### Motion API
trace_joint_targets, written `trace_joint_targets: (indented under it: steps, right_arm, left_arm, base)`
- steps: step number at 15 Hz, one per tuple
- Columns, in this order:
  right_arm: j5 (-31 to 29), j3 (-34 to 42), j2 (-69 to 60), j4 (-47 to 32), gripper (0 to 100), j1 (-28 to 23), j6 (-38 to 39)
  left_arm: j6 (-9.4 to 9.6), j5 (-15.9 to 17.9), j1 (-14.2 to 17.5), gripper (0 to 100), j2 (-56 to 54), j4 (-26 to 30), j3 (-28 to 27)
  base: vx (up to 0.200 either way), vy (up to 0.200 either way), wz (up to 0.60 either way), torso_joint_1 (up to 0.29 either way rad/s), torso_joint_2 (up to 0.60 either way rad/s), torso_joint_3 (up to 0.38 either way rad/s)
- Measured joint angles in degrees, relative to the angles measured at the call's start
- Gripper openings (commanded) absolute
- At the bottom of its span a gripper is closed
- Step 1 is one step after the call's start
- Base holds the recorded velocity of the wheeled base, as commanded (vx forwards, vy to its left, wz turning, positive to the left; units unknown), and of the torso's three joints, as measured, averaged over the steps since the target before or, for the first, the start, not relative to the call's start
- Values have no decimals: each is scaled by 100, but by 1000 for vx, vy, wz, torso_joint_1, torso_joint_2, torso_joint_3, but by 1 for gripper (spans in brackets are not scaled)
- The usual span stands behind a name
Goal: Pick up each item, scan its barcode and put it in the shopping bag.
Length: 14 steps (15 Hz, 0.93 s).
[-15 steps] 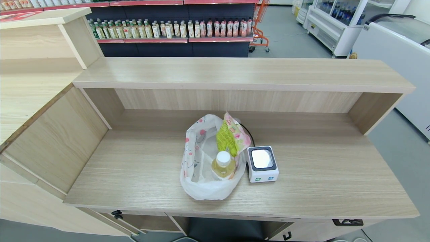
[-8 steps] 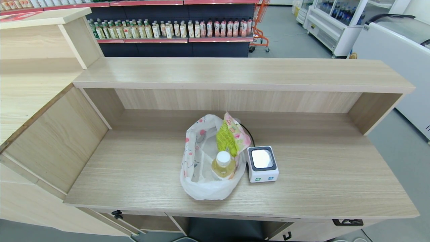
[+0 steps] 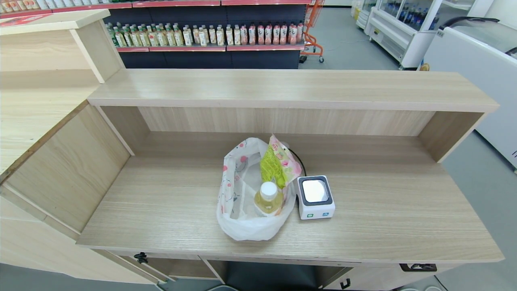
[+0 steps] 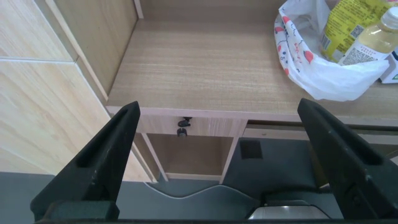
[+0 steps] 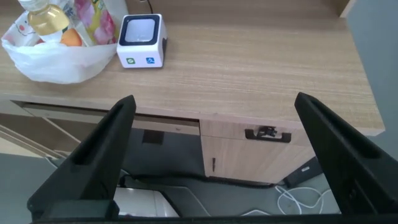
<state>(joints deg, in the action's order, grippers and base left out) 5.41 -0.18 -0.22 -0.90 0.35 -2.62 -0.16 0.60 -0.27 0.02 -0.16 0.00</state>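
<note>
Left pincer (image 4: 219, 111), right pincer (image 5: 216, 102): agape.

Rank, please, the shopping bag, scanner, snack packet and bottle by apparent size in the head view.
1. shopping bag
2. snack packet and scanner: too alike to rank
3. bottle, partly hidden inside the bag

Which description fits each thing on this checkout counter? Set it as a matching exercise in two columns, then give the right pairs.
Things
1. bottle
2. snack packet
3. scanner
4. shopping bag

Descriptions
A. white box with a dark-framed window, standing on the counter beside the bag
B. upright inside the bag, white cap on top
C. white plastic with red prints, mouth open
D. yellow-green, leaning inside the bag behind the bottle

Pairs: 1-B, 2-D, 3-A, 4-C
</note>
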Motion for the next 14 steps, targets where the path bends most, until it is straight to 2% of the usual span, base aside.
trace_joint_targets:
  steps: [4, 12, 14]
  right_arm:
    - [0, 0, 0, -2, 100, 5, 0]
    - [2, 0, 4, -10, 100, 9, -2]
    - [2, 0, 4, -11, 100, 5, -5]
  left_arm:
    - [-22, 2, 0, 100, 0, 0, 0]
    - [16, 2, 5, 100, 7, -2, 0]
    - [5, 0, 0, 100, 7, 2, 0]
  base:
    - [0, 0, 0, 0, 0, 0]
    - [0, -200, 0, 1, 2, 4]
    - [0, 0, 0, 0, 0, 0]
